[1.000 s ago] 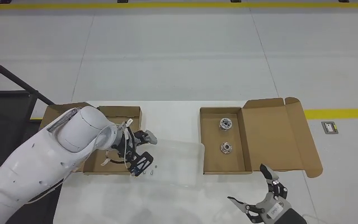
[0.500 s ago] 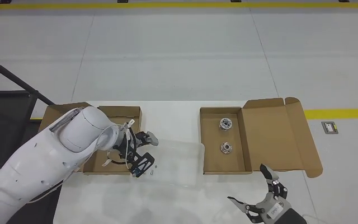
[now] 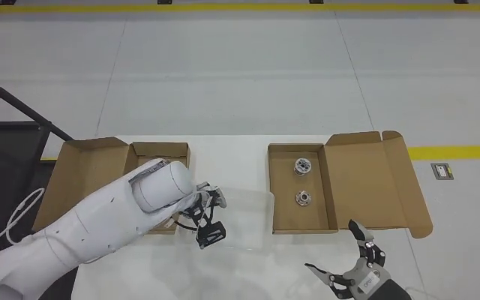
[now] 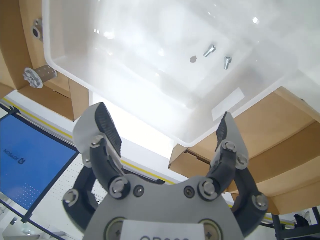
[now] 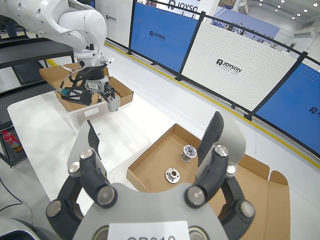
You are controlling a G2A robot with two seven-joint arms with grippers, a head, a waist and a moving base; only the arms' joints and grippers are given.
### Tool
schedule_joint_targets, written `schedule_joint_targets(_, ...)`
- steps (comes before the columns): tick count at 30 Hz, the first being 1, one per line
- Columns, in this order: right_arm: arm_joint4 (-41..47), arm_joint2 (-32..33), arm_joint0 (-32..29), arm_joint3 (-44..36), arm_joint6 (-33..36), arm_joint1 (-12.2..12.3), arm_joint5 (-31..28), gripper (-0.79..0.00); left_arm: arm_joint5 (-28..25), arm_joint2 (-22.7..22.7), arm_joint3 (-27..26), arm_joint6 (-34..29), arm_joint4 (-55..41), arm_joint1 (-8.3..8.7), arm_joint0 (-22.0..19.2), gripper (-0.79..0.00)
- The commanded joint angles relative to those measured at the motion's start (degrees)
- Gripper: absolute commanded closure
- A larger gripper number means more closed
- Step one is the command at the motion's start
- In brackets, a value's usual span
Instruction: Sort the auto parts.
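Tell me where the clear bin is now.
In the top view, the bin sits on the table between the left box and the right box, with the open left end effector at its left end.

L arm (image 3: pixel 142 206) covers most of L box (image 3: pixel 82 172). R gripper (image 3: pixel 330 244) cut off by top view's bottom edge. Bin (image 4: pixel 150 38) rim hides pt of flange (image 4: pixel 37 30) & spool (image 4: pixel 37 74). Bit (image 4: pixel 193 59) by 2 bolts (image 4: pixel 209 50): too small to ID.

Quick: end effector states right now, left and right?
Left end effector: open, holding nothing.
Right end effector: open, holding nothing.
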Motion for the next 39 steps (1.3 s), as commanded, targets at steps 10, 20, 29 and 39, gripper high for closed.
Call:
schedule_joint_targets(10, 0.01, 0.01, -0.01, 0.00, -0.01, 0.00, 0.00, -0.785, 0.00, -0.08, 4.12, 4.95, 7.31, -4.26, 0.76, -0.785)
schedule_joint_targets(20, 0.01, 0.01, -0.01, 0.00, -0.01, 0.00, 0.00, -0.785, 0.00, -0.08, 4.37, 5.49, 14.47, -5.43, 5.78, -0.668)
schedule_joint_targets(29, 0.01, 0.01, -0.01, 0.00, -0.01, 0.00, 0.00, -0.785, 5.74, -0.08, 10.50, 11.23, 22.25, -8.24, 8.14, -0.591)
schedule_joint_targets(39, 0.01, 0.01, -0.01, 0.00, -0.01, 0.00, 0.00, -0.785, 8.67, -0.08, 14.22, 14.17, 22.25, -9.46, 8.95, -0.388)
